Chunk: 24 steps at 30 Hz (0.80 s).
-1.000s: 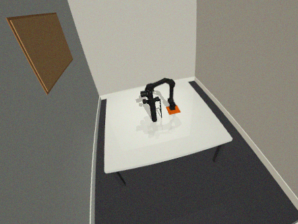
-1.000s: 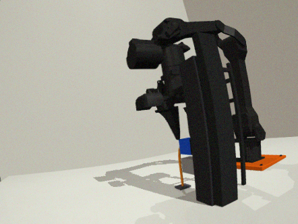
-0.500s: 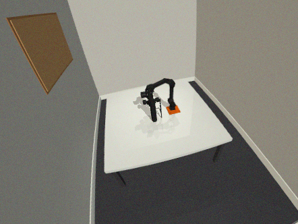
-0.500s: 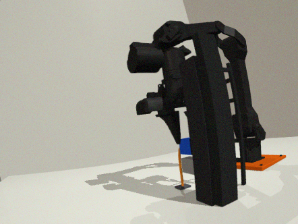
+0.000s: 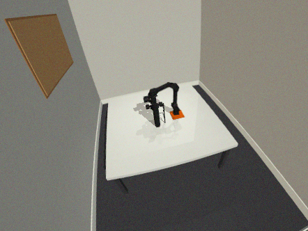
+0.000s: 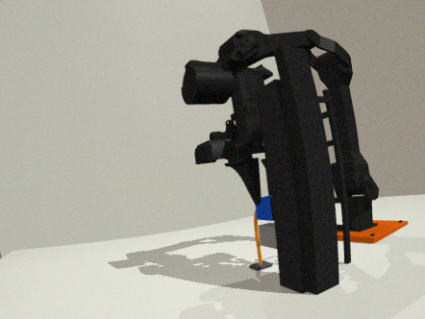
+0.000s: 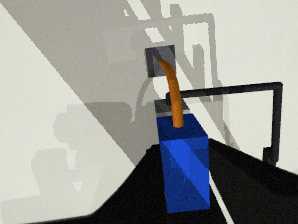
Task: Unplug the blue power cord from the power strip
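The blue plug (image 6: 264, 208) (image 7: 185, 175) is between the fingers of my gripper (image 6: 265, 201) (image 7: 181, 148), which is shut on it. The fingers come down from above, one on each side. The orange cord (image 6: 257, 235) (image 7: 175, 95) leaves the plug and runs down to a small dark square pad (image 6: 255, 266) (image 7: 154, 66) on the table. A tall black upright block (image 5: 157, 116) (image 6: 308, 168), seemingly the power strip, stands beside the plug and hides its right part in the exterior view. Whether the plug is seated in it cannot be seen.
A thin black frame (image 5: 164, 115) (image 6: 346, 216) (image 7: 277, 125) stands close to the block and the plug. The arm's orange base plate (image 5: 178, 117) (image 6: 387, 232) lies behind them. The arm arches over the block. A small grey piece (image 7: 164, 106) shows just past the plug in the wrist view.
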Motion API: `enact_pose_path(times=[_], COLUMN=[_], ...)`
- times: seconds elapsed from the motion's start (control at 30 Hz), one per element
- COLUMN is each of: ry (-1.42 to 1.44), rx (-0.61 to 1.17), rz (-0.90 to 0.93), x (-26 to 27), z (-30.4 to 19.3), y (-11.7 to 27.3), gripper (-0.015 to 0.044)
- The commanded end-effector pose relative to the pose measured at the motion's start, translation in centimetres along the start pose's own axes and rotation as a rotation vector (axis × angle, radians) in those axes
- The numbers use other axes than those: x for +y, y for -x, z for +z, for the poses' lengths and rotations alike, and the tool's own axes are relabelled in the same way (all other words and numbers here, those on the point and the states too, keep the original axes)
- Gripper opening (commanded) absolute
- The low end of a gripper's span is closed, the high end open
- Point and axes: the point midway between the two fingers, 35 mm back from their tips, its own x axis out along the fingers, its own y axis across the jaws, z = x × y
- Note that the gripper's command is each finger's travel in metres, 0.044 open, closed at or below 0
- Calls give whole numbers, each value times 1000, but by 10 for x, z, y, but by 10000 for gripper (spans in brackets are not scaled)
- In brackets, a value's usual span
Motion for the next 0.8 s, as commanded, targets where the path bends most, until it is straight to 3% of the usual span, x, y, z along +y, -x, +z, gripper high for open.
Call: enact_pose_path(times=[0.0,0.77], ry=[1,-1], rx=[0,-2], rz=[4,2], x=[1,3], z=[2,39], y=[0,1], gripper=[0,0])
